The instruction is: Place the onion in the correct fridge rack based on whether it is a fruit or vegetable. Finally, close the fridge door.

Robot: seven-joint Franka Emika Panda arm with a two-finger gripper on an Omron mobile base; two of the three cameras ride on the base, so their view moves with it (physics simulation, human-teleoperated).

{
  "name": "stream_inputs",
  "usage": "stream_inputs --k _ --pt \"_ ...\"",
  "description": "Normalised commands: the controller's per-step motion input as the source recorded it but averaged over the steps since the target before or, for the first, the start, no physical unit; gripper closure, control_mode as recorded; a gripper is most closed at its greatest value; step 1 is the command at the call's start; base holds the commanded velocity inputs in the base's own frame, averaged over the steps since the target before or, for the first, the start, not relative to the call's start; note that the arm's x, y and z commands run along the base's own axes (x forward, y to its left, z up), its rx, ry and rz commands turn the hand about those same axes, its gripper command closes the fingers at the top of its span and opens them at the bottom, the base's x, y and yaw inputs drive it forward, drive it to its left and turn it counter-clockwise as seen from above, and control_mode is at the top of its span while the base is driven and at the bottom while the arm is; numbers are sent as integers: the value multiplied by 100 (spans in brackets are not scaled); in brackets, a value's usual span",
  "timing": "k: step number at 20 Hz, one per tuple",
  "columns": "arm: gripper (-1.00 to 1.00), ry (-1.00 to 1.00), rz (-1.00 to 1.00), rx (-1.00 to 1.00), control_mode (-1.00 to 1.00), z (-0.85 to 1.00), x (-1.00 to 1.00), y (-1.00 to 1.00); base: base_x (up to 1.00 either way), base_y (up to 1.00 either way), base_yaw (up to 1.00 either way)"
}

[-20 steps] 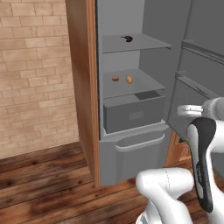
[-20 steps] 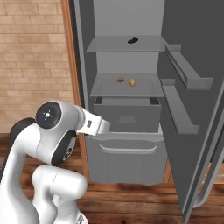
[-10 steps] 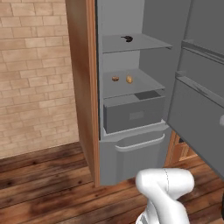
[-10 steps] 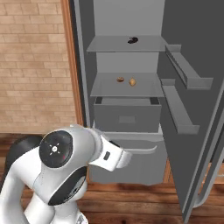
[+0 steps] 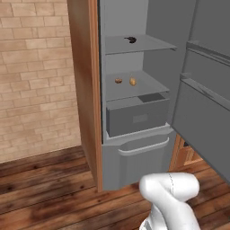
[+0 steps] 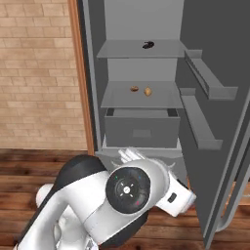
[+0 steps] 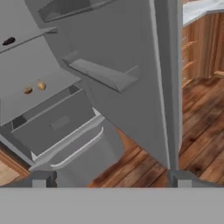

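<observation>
The onion (image 5: 133,81) (image 6: 148,91) (image 7: 41,85) lies on the middle fridge rack (image 5: 148,88) (image 6: 117,97) (image 7: 26,72), just right of a rounder brown item (image 5: 118,81) (image 6: 134,89). The fridge door (image 5: 202,94) (image 6: 215,112) (image 7: 140,74) stands wide open on the right, its inner bins facing the shelves. My gripper (image 7: 109,180) is open and holds nothing; it hangs low in front of the fridge, well away from the onion, with the door's edge ahead of it. My arm (image 6: 132,190) fills the foreground.
A dark curved item (image 5: 130,39) (image 6: 148,45) sits on the top shelf. Below the rack is a grey drawer box (image 5: 137,117) (image 6: 140,131), then a drawer front with a curved handle (image 5: 143,148). Brick wall and wood floor (image 5: 40,179) lie left; wooden cabinets (image 7: 201,48) stand behind the door.
My arm has swung down and toward the cameras, dropping low in both base views. The onion and the open door have stayed put.
</observation>
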Motion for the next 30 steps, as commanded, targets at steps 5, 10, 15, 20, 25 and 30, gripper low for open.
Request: stream_inputs --k 5,10,15,20,25,30 --pt "-100 0 -1 8 -100 0 -43 -92 0 0 0" --pt "-100 -5 1 6 -100 -1 -14 -73 0 0 0" --pt "-100 -12 11 0 -100 -25 3 -40 0 0 0" --pt "-100 0 3 0 -100 -46 57 -15 0 0 0" --pt "-100 0 0 0 -100 -31 62 -15 0 0 0" --pt "-100 0 1 1 -100 -27 16 -56 0 0 0"
